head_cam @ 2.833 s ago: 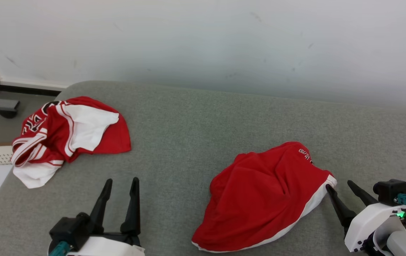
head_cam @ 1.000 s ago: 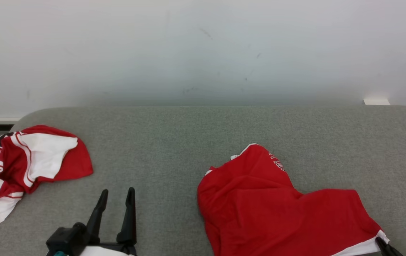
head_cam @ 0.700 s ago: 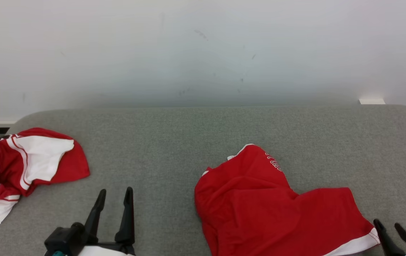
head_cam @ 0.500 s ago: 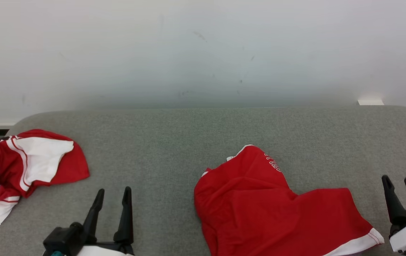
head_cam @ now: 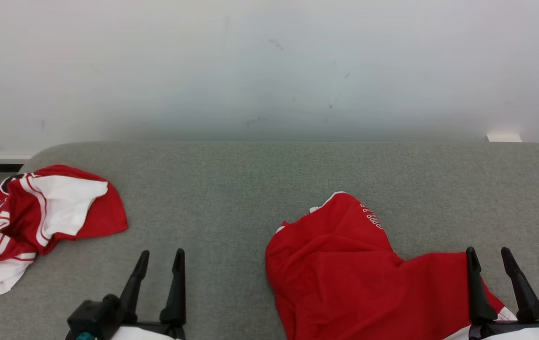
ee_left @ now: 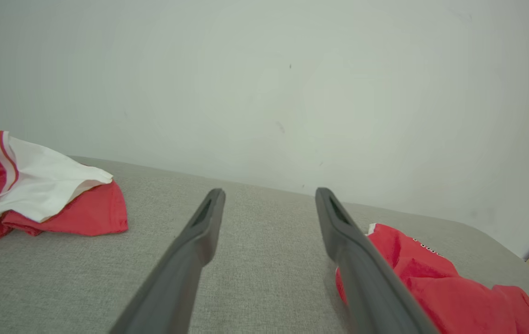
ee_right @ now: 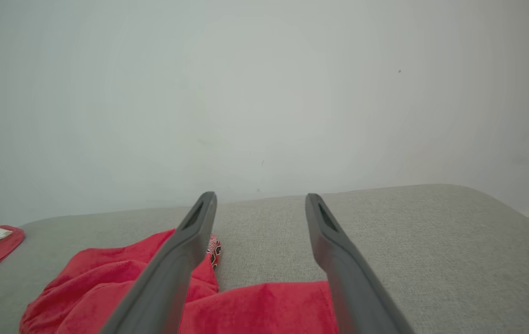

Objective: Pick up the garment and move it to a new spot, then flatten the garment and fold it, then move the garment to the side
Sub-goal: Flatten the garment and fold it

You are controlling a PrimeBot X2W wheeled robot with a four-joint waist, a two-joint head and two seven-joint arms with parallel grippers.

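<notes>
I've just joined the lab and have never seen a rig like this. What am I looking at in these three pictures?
This is a wheeled robot with two arms, each ending in a two-fingered tool. The head view comes from a camera on its head, looking down at a grey padded surface set against a pale wall. The dark prongs at the bottom of that view are its left tool and right tool. The two wrist views come from a camera on each wrist, looking along that tool's own fingers. Two things lie on the surface: a crumpled red garment near the right tool, and a bunched red-and-white garment far to the left. Both tools stand open and hold nothing. The right one is at the red garment's near right edge.
</notes>
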